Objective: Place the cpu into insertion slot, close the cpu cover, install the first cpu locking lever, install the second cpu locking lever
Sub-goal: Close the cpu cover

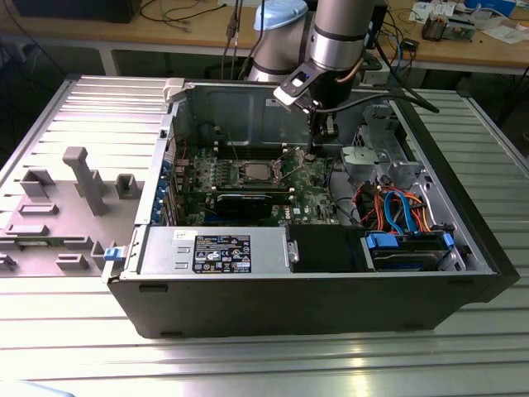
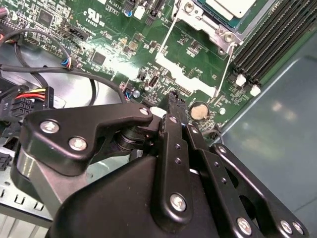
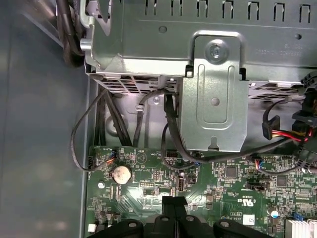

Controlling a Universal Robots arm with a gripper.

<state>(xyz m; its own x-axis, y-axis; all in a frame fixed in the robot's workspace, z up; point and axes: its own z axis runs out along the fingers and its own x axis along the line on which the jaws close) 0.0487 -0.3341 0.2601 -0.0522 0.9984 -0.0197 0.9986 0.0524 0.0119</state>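
Two fingers (image 3: pixel 170 207) closed together above green board (image 3: pixel 223 174), coin battery (image 3: pixel 121 174) and cables (image 3: pixel 170 124) near

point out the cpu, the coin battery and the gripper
cpu (image 1: pixel 253 174): exterior view, middle of its silver-grey top.
coin battery (image 3: pixel 121 173): first wrist view, centre of its round face.
gripper (image 3: pixel 174 201): first wrist view, midway between its black fingertips.

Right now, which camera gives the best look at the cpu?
The exterior view: the cpu shows whole, seen from above. The second wrist view catches just a corner of it, cut off by the picture's edge.
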